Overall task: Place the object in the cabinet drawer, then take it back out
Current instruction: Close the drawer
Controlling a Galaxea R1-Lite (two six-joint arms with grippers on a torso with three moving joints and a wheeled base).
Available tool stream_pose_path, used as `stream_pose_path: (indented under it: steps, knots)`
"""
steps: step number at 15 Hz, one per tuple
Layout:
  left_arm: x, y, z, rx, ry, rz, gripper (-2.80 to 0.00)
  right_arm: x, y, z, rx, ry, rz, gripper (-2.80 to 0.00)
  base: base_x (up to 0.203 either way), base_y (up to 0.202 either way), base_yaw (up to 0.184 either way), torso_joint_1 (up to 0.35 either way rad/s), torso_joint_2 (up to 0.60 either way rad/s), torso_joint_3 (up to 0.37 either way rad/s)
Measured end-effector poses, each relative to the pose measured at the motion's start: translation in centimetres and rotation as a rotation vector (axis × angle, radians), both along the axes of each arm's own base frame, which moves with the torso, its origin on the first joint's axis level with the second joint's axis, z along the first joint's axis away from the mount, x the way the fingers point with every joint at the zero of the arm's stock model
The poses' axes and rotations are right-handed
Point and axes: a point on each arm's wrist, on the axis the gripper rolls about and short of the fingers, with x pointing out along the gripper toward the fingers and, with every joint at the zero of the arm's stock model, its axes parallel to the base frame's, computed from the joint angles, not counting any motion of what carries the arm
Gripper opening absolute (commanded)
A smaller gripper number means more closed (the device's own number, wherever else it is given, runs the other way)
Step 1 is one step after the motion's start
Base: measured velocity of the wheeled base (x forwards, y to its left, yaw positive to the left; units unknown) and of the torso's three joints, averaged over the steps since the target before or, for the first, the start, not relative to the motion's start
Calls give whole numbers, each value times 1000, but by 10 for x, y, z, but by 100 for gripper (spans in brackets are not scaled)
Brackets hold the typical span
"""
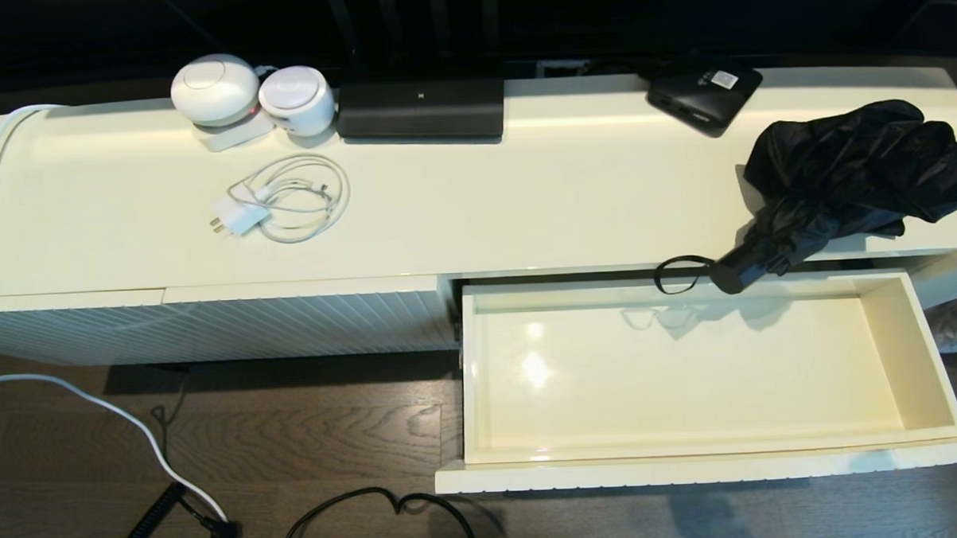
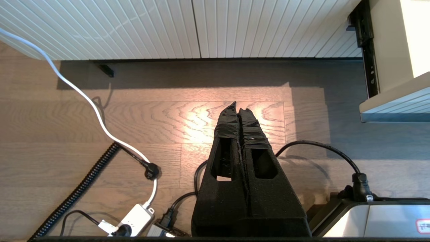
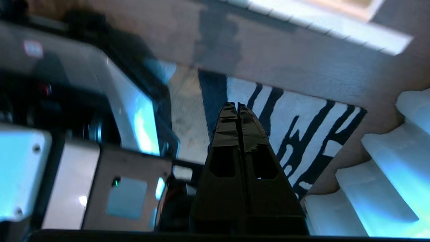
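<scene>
The black folding umbrella [image 1: 849,176] lies on the cabinet top at the right, its wrinkly fabric bunched up. Its short handle [image 1: 737,274] and thin wrist loop [image 1: 674,275] hang over the back edge of the drawer. The cream-white drawer [image 1: 707,444] stands pulled out with nothing in its glossy interior; its corner shows in the left wrist view [image 2: 396,104]. Neither arm shows in the head view. My left gripper [image 2: 238,107] is shut and hangs low over the wooden floor. My right gripper [image 3: 237,106] is shut above a black-and-white rug, holding nothing.
On the cabinet top [image 1: 476,213] lie a coiled white charger cable [image 1: 285,198], two white round devices [image 1: 249,90], a black box [image 1: 421,108] and a flat black box with a white label [image 1: 705,92]. Cables [image 1: 375,511] run across the floor. A ribbed panel [image 2: 201,27] faces the left wrist.
</scene>
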Motion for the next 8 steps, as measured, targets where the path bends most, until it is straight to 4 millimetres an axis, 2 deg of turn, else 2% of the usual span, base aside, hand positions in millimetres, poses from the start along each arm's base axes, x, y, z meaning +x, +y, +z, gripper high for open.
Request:
stream_pose_path:
  steps: [2, 4, 8]
  knots:
    - [0, 0, 0, 0, 0, 0, -280, -10, 0, -22, 31, 81, 87, -280, 0, 0, 0, 0, 0, 0]
    - [0, 0, 0, 0, 0, 0, -280, -12, 2, -37, 87, 157, 151, -280, 0, 0, 0, 0, 0, 0]
    - [0, 0, 0, 0, -1, 0, -280, 4, 8, -49, 146, 272, 222, -280, 0, 0, 0, 0, 0, 0]
